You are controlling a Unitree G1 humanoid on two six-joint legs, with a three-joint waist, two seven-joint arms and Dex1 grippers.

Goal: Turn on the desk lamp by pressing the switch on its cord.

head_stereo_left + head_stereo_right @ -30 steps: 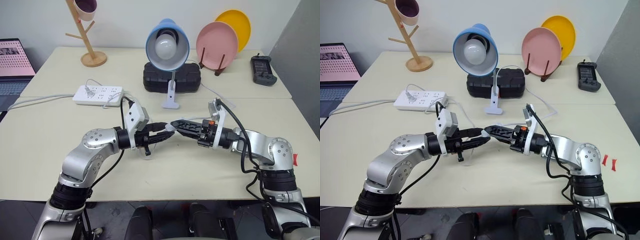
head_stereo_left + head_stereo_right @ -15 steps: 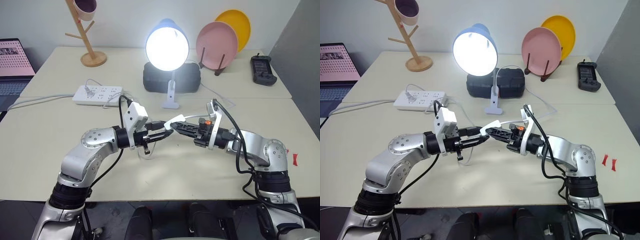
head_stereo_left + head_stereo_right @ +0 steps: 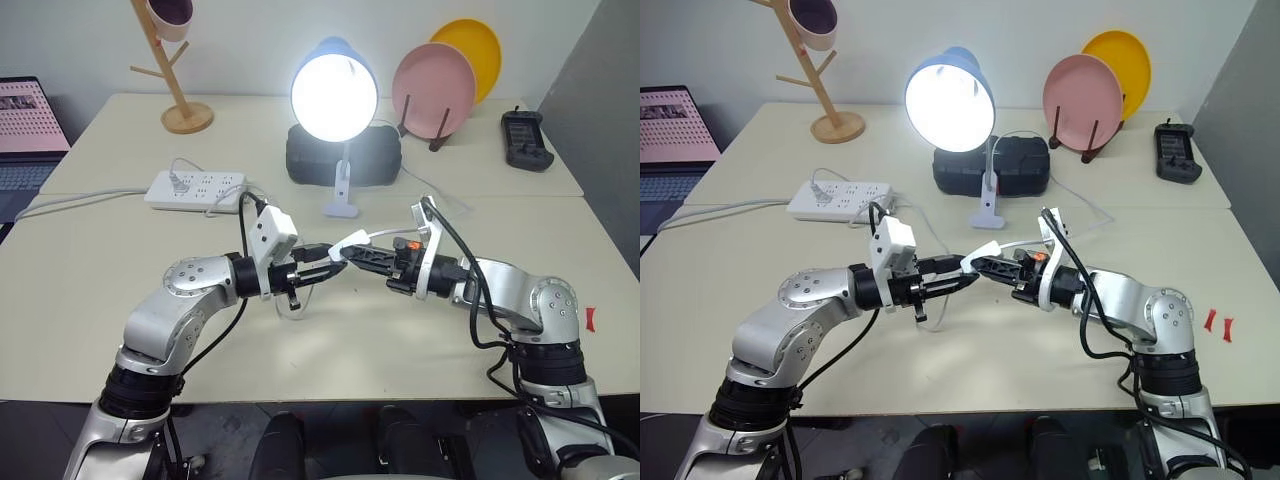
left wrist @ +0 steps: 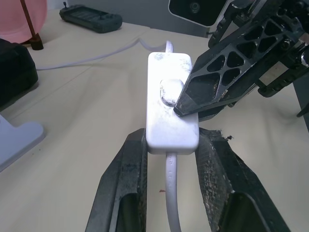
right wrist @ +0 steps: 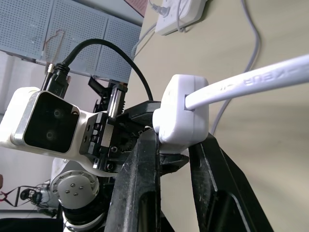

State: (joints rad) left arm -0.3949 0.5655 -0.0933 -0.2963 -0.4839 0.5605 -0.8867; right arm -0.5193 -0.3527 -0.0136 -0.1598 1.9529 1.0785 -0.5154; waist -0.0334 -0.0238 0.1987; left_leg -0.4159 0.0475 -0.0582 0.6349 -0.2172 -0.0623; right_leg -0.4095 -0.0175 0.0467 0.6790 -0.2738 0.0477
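The switch [image 4: 171, 104] is hanging in the air over the near table [image 3: 90, 270], in front of the lamp's base and between the two arms, with its near end sitting between the left gripper's [image 3: 335, 265] two black fingers [image 4: 126, 169], which are pinching its long sides; its long axis is running along those fingers, away from the left wrist and toward the right gripper [image 3: 358, 252]; the button face is looking upward in the left wrist view, and a fingertip [image 4: 186, 104] of the right gripper is lying on that face right beside the small oval button; the right gripper's jaws are pressing in on the switch's far end, one finger [image 5: 140, 159] on each side in the right wrist view; the cord [image 4: 170, 188] is leaving the switch at both ends, one run dropping back between the left fingers, the other trailing off across the table toward the far right; the desk lamp [image 3: 334, 90] is glowing at the far centre of the table, its blue shade facing the camera, standing just in front of a black case [image 3: 380, 160]; a white power strip [image 3: 195, 188] is lying to the far left, a pink plate [image 3: 432, 90] and a yellow plate [image 3: 470, 45] are standing upright on the far right.
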